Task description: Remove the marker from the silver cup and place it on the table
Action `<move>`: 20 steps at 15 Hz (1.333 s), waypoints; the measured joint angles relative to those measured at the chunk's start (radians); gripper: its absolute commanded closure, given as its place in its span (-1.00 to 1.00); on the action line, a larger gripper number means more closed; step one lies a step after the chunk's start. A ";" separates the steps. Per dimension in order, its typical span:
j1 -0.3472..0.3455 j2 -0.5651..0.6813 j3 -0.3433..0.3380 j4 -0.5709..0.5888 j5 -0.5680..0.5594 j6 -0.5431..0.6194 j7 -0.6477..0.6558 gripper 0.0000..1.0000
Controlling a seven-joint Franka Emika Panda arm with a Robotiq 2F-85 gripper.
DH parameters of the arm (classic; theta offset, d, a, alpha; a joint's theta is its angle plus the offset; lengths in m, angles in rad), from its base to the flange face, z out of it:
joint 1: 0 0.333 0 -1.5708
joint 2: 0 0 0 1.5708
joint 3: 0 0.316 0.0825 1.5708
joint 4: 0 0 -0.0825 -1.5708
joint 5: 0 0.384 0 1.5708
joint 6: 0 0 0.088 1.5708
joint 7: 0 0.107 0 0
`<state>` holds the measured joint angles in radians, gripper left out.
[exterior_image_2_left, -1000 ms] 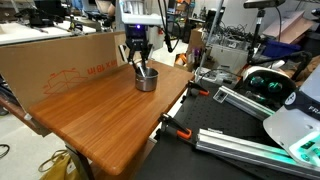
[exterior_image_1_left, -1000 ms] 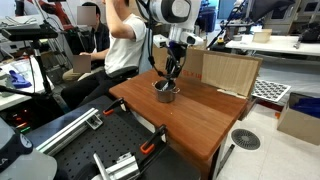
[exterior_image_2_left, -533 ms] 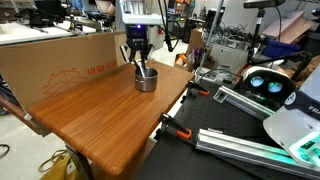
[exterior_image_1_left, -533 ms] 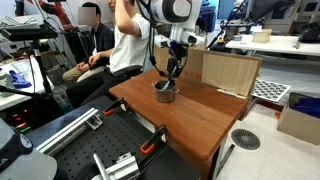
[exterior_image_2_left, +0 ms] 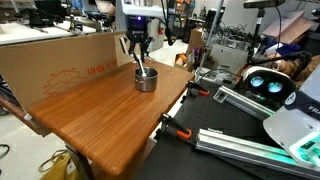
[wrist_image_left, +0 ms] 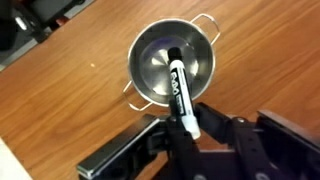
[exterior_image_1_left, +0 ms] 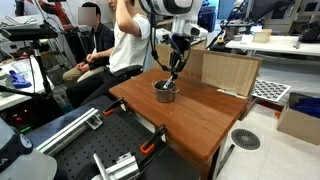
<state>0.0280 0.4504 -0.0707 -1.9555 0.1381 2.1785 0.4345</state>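
Observation:
The silver cup [exterior_image_1_left: 165,92] [exterior_image_2_left: 146,79] stands on the reddish-brown wooden table [exterior_image_1_left: 205,118] [exterior_image_2_left: 100,115] near its far edge. My gripper [exterior_image_1_left: 177,62] [exterior_image_2_left: 139,57] hangs just above the cup and is shut on the upper end of the black marker [exterior_image_1_left: 172,76] [exterior_image_2_left: 141,68]. In the wrist view the marker [wrist_image_left: 177,88] slants from my fingers [wrist_image_left: 194,124] down into the cup [wrist_image_left: 150,60]; its lower tip is still over the cup's bowl. The end in my grip looks pale.
A cardboard board [exterior_image_1_left: 227,70] [exterior_image_2_left: 60,58] stands upright along the table's far side, close behind the cup. A person [exterior_image_1_left: 122,45] sits beside the table. Clamps [exterior_image_2_left: 176,128] grip the table's edge. Metal rails and equipment lie beyond the edge.
My gripper has risen a little above the cup, taking the marker up with it. The cup has not moved.

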 measured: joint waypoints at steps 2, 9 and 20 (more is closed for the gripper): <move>-0.003 -0.043 -0.006 -0.009 0.000 -0.002 -0.007 0.88; -0.079 -0.178 -0.025 -0.026 0.034 -0.098 -0.080 0.88; -0.214 -0.085 -0.068 0.071 0.126 -0.201 -0.155 0.88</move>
<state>-0.1856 0.3659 -0.1389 -1.8847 0.2643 1.9777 0.2798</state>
